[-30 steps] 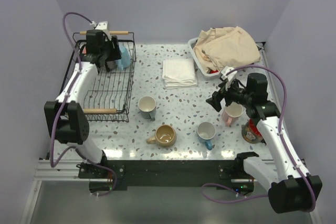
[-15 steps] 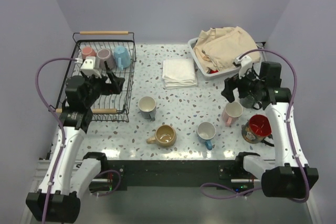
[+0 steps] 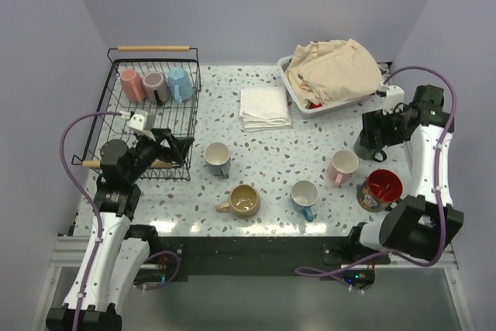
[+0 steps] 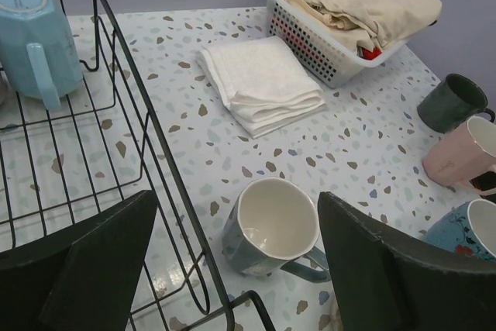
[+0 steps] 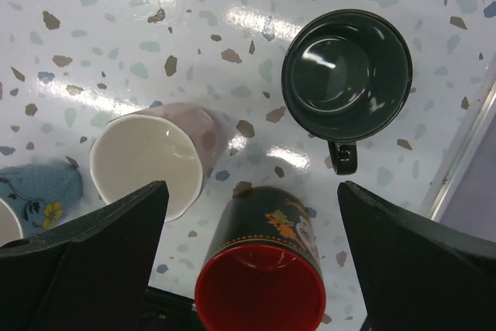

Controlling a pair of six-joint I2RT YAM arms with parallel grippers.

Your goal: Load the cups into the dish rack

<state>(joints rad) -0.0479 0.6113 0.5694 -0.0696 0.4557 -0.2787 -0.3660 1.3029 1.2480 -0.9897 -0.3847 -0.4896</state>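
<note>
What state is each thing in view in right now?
Dish rack, three mugs loaded.
Pink mug, racked.
Mauve mug, racked.
Light blue mug, racked.
Grey-teal mug, upright.
Tan mug, upright.
Blue-handled mug, upright.
Pale pink mug, upright.
Red-lined mug, upright.
Dark green mug, upright.
Towel, folded.
Left gripper, open.
Right gripper, open.

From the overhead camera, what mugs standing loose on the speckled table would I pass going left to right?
Grey-teal ceramic mug → tan ceramic mug → blue-handled mug with white inside → pale pink mug → dark patterned mug with red inside. The dark green mug overlaps the last two, so it is left out.
</note>
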